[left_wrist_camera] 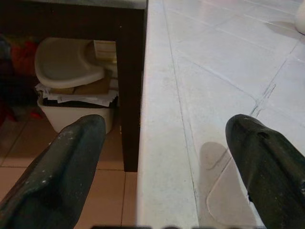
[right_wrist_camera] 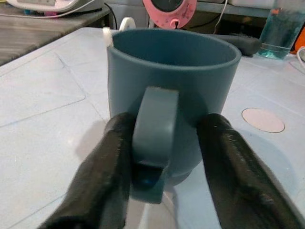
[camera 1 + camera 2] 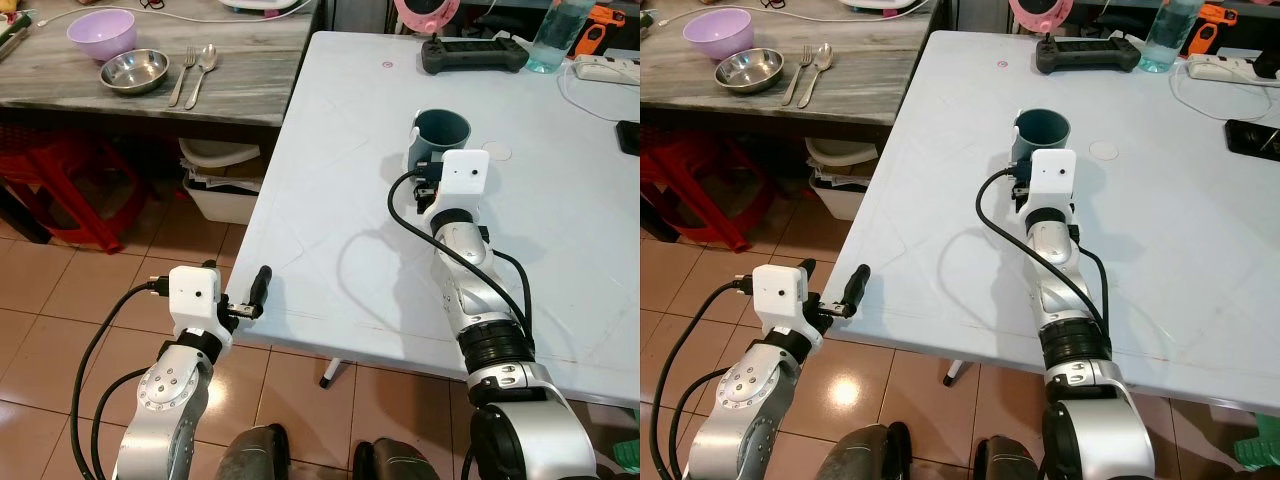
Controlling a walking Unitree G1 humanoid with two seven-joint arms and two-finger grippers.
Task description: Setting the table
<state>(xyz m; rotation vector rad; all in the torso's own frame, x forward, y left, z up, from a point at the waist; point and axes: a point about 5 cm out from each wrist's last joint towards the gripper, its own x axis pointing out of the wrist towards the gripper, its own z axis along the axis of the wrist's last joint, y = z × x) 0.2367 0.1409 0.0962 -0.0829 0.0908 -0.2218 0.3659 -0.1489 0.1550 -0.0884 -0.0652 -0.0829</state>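
A dark blue mug (image 3: 442, 134) stands upright on the white table (image 3: 330, 150), with its handle (image 2: 155, 129) turned toward me. My right gripper (image 2: 167, 125) is open at the mug's near side, one black finger on each side of the handle. The left finger (image 2: 112, 157) lies close against the handle, while a gap separates the right finger (image 2: 228, 157) from it. My left gripper (image 3: 255, 290) is open at the table's near left edge. In the left wrist view its fingers (image 1: 71, 157) straddle that edge with nothing between them.
A grey wooden table at the far left carries a purple bowl (image 3: 101, 33), a steel bowl (image 3: 134, 70), a fork (image 3: 185, 75) and a spoon (image 3: 203, 68). On the white table's far side lie a black controller (image 3: 473, 54), a bottle (image 3: 560, 35) and a power strip (image 3: 607, 68). A white bin (image 3: 220, 190) and a red stool (image 3: 70, 180) stand on the floor.
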